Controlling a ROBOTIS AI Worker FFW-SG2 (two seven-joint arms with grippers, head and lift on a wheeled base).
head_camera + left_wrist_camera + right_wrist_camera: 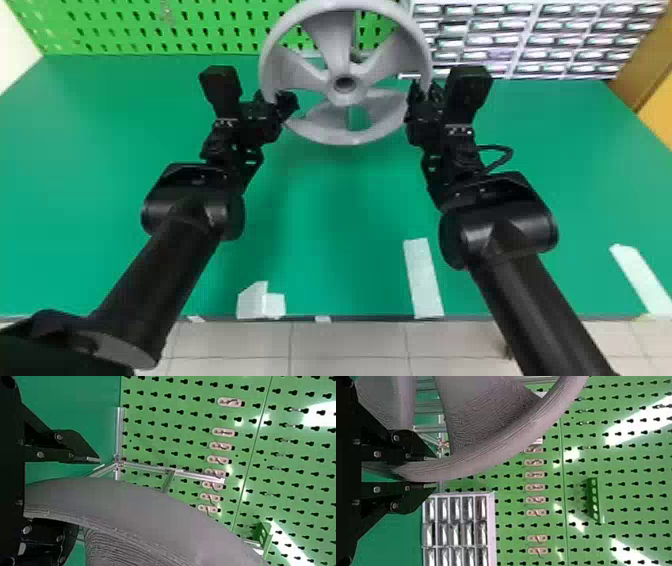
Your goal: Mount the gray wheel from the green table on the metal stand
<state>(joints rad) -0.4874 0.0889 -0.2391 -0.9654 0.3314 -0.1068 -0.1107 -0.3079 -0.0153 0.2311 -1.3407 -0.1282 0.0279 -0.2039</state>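
Carefully now: the wheel (332,50) hangs in front of the metal stand (120,435), its rim (474,464) pinched by the right jaws (435,472), the left jaws (88,494) shut on it too; best square the hub (344,96) to the stand.

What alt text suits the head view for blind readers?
A spoked gray wheel is raised over a green table, its rim gripped by the right end effector and the left end effector; behind: a green pegboard and drawers.
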